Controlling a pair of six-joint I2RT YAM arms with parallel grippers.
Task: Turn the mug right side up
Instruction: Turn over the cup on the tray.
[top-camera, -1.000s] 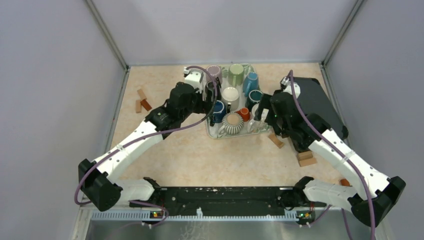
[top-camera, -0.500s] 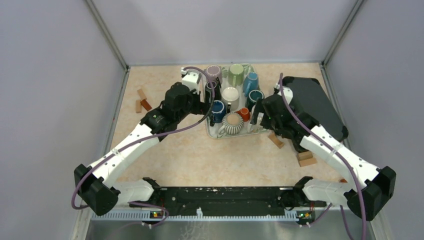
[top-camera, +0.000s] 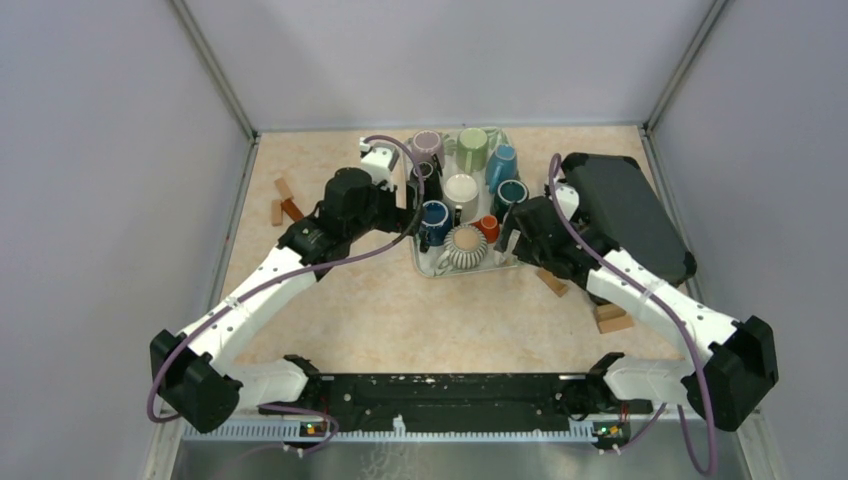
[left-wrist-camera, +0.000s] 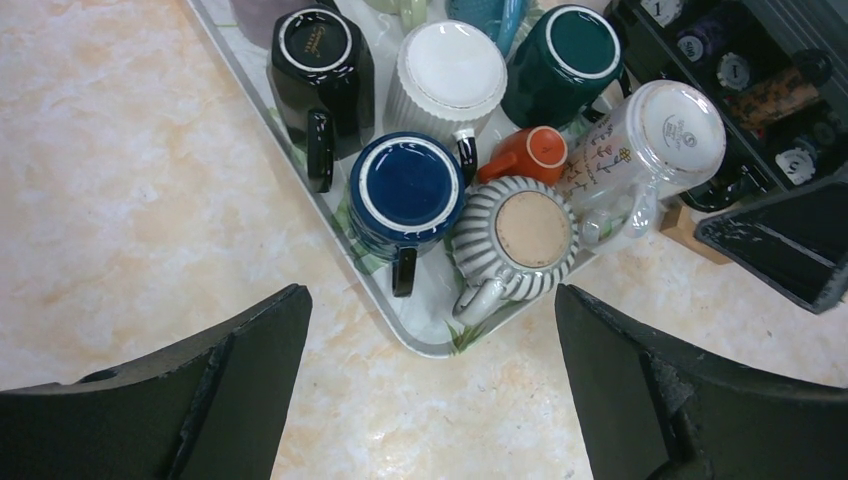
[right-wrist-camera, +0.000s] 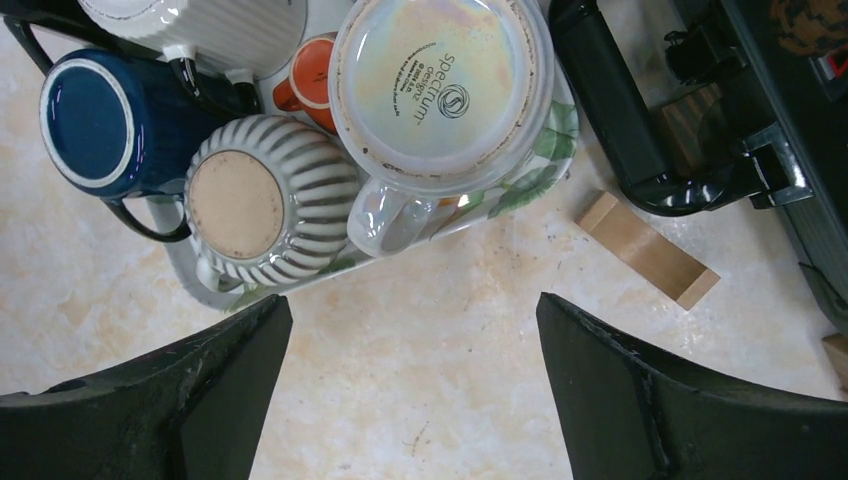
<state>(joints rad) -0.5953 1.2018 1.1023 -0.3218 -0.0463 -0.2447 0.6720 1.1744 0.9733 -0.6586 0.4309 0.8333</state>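
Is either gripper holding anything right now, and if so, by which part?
Nothing is held: the left gripper and the right gripper are both open near the tray.

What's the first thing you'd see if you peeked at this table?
A leaf-patterned tray at the back middle of the table is crammed with upside-down mugs. A grey-and-white striped ceramic mug sits at its near corner, with a dark blue mug on one side and a shimmery glass mug on the other. Two black robot hands, the left hand and the right hand, hang wide open by the tray's left edge and its near right corner.
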